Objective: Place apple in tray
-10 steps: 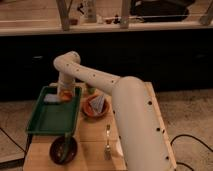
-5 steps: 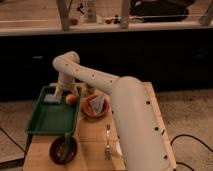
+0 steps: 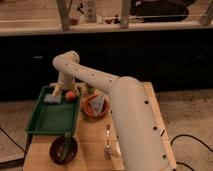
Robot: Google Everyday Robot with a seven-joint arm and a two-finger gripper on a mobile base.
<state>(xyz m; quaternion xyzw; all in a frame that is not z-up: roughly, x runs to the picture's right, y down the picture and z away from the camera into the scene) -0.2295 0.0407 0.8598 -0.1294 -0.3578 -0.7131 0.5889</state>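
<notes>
The apple [image 3: 71, 95] sits inside the tray [image 3: 36, 119], in the far right corner and close to the rim. The claw [image 3: 58, 93] hangs just above and behind it, at the end of the white arm [image 3: 125, 115]. The claw is wide apart, but I cannot tell whether it touches the fruit at all. The apple is probably light and firm, with a smooth skin, so I think it can slip or roll on the flat plastic. A good hold would be across its widest part, from two opposite sides, with only moderate force so that it does not bruise. The raised rim should stop it if it rolls. The tray lies on a pale wooden tabletop [image 3: 90, 135], with an orange bowl [image 3: 95, 106] just to its right, a small green item [image 3: 91, 91] beyond that, a dark bowl [image 3: 63, 149] near its front edge and a fork [image 3: 107, 142] beside the arm. Behind are dark cabinets [image 3: 165, 60] under a counter, and the floor [image 3: 190, 112] is speckled, with a black cable [image 3: 192, 141] lying on it.
</notes>
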